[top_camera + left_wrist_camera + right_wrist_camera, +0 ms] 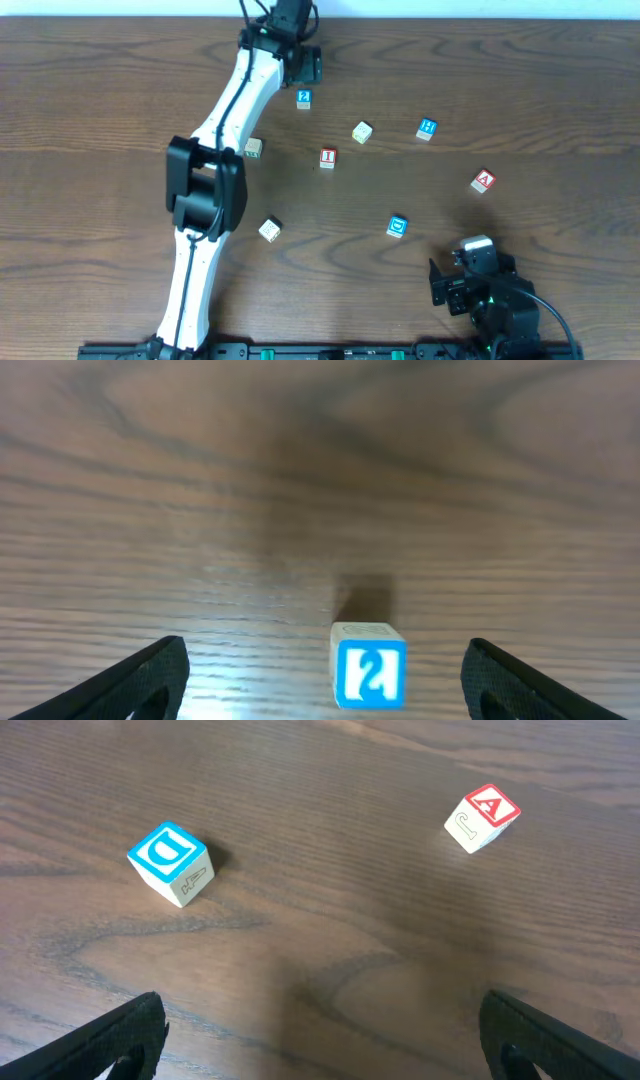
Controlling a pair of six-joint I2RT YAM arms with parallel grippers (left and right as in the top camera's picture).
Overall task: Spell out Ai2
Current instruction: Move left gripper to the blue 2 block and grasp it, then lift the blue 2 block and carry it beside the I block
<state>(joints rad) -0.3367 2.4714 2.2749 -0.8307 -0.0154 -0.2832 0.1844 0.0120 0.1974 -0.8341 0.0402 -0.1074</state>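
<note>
The blue "2" block (pixel 304 98) sits at the back of the table; in the left wrist view (pixel 368 665) it lies between my open left fingers, nearer the right one, untouched. My left gripper (pixel 300 62) hovers just behind it. The red "I" block (pixel 327 157) lies mid-table. The red "A" block (pixel 484 181) lies at the right and shows in the right wrist view (pixel 482 817). My right gripper (pixel 462 280) is open and empty near the front right, well short of the "A" block.
A blue "D" block (pixel 398 226) (pixel 170 863) lies ahead-left of my right gripper. A blue "H" block (pixel 427 128), a pale green-marked block (pixel 362 132), a tan block (pixel 254 148) and a white block (pixel 270 229) are scattered about.
</note>
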